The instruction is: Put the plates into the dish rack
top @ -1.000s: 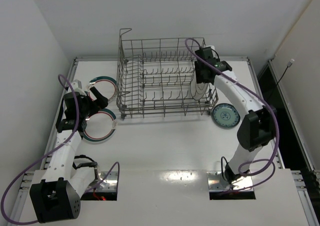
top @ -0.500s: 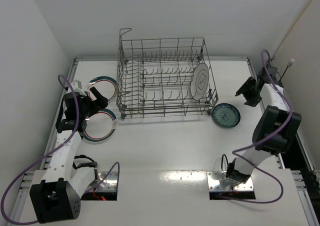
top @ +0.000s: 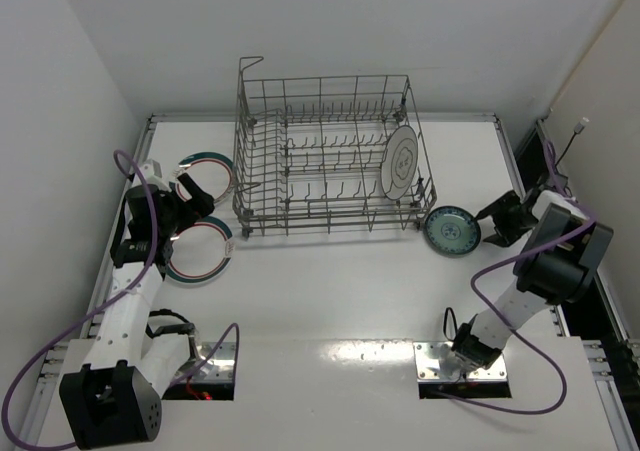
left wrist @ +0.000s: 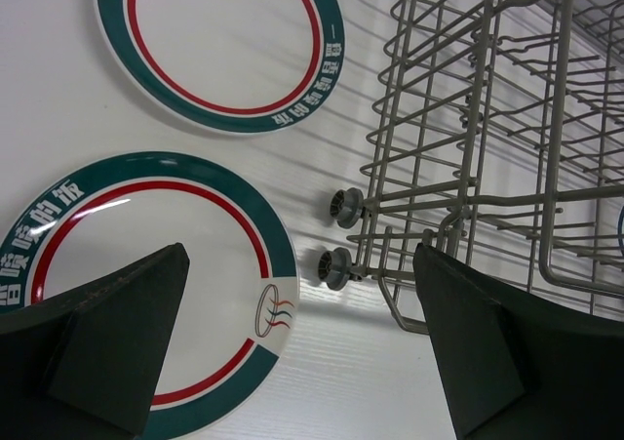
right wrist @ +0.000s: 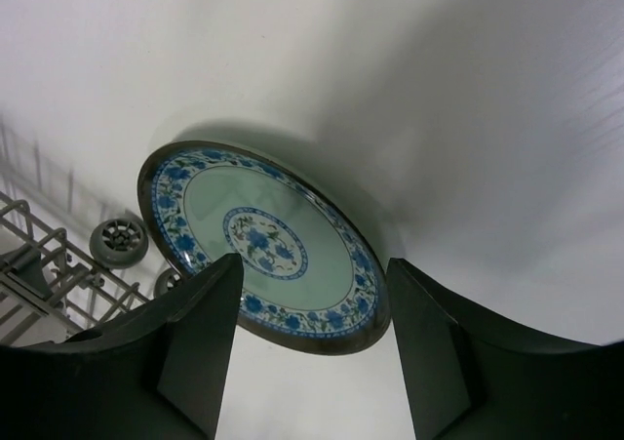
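The grey wire dish rack (top: pixel 325 151) stands at the table's back middle, with a plainer white plate (top: pixel 401 161) upright in its right end. Two teal and red rimmed plates lie flat left of it, one farther (top: pixel 208 171) and one nearer (top: pixel 198 252); both show in the left wrist view, the far one (left wrist: pixel 219 45) and the near one (left wrist: pixel 146 284). My left gripper (top: pixel 196 195) hangs open and empty between them. The small blue-green patterned plate (top: pixel 450 230) lies right of the rack. My right gripper (top: pixel 492 218) is open and empty just right of that plate (right wrist: pixel 263 245).
The rack's small wheels (left wrist: pixel 343 206) rest on the table at its near left corner. A side wall (top: pixel 60 121) runs close along the left, and the table's right edge (top: pixel 520 171) lies beside the right arm.
My right arm has left the rack, swung out to the far right, then come down to the blue-green plate. The white plate stays standing in the rack. The left arm has not moved.
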{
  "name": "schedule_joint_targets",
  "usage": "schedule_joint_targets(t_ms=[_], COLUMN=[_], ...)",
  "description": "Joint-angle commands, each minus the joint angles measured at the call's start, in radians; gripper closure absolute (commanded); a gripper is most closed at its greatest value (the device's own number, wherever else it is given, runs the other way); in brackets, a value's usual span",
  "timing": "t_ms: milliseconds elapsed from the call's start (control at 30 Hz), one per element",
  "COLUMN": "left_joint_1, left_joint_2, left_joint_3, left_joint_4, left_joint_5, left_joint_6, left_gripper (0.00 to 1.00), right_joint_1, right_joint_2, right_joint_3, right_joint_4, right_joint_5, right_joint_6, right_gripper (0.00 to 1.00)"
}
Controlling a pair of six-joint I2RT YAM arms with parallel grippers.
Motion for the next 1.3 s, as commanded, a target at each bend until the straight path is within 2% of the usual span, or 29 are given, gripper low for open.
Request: schedule_joint_targets(t_ms=[0, 100, 333, 667, 733, 767, 900, 967, 1000, 1033, 1267], left_joint_1=[-0.007, -0.007, -0.007, -0.007, -0.007, -0.007, -0.007, -0.007, -0.007, -0.007, -0.007], left_joint_2=[-0.025, -0.025, -0.025, -0.035, -0.044, -0.044, -0.044, -0.044, -0.044, -0.044, -0.044], left_joint_3=[0.037, 0.037, 0.037, 0.037, 0.037, 0.037, 0.037, 0.037, 0.037, 0.037, 0.037], left_joint_4=[0.025, 0.025, 0.025, 0.025, 0.025, 0.025, 0.025, 0.025, 0.025, 0.025, 0.025], left_joint_5=[-0.005, -0.005, -0.005, -0.014, -0.014, -0.014, -0.023, -0.024, -0.024, -0.024, -0.024], left_joint_6=[0.01, 0.01, 0.019, 0.028, 0.028, 0.028, 0.028, 0.028, 0.028, 0.028, 0.028], left_gripper=[0.0, 0.0, 0.0, 0.0, 0.0, 0.0, 0.0, 0.0, 0.0, 0.0, 0.0], right_joint_1=[-0.037, -0.055, -0.046, -0.037, -0.037, -0.037, -0.028, -0.028, -0.028, -0.028, -0.039], right_joint_2=[0.02, 0.02, 0.042, 0.221, 0.259, 0.27, 0.316, 0.316, 0.316, 0.316, 0.208], right_joint_3=[-0.034, -0.056, -0.036, 0.18, 0.208, 0.235, 0.285, 0.294, 0.294, 0.285, 0.263], right_joint_4=[0.011, 0.022, -0.015, -0.175, -0.187, -0.202, -0.253, -0.253, -0.253, -0.253, -0.187], right_joint_5=[-0.047, -0.064, -0.093, -0.158, -0.182, -0.182, -0.202, -0.212, -0.212, -0.212, -0.178], right_joint_6=[-0.032, -0.041, -0.066, -0.179, -0.19, -0.19, -0.25, -0.25, -0.25, -0.25, -0.216], right_gripper=[0.44, 0.47, 0.47, 0.5, 0.56, 0.65, 0.87, 0.91, 0.97, 1.0, 1.0])
